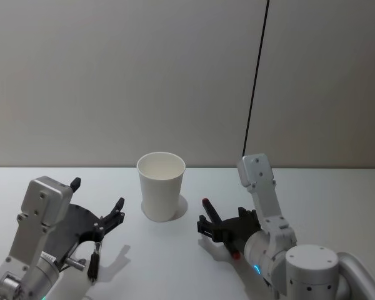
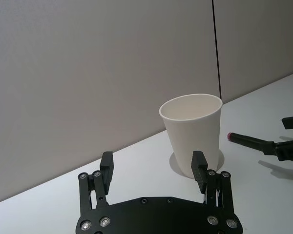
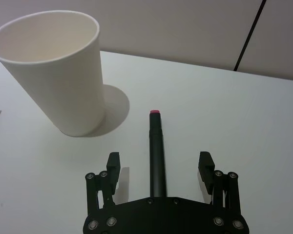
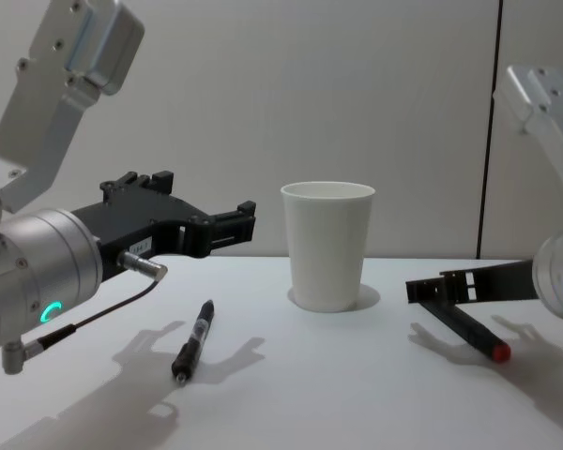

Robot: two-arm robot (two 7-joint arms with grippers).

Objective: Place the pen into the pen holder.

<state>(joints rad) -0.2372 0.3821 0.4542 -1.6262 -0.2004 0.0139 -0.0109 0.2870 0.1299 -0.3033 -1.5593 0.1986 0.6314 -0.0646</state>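
The white cup stands upright on the table. At its 4 o'clock the right gripper sits low, fingers spread wide. The red-tipped pen lies between them, touching neither and pointing past the cup. At 8 o'clock the left gripper hovers with fingers apart above a second pen.

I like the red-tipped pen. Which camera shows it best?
Right wrist view: the red-tipped pen sits close, within the open right hand. Head view hides its middle; chest and left wrist views show it farther off.
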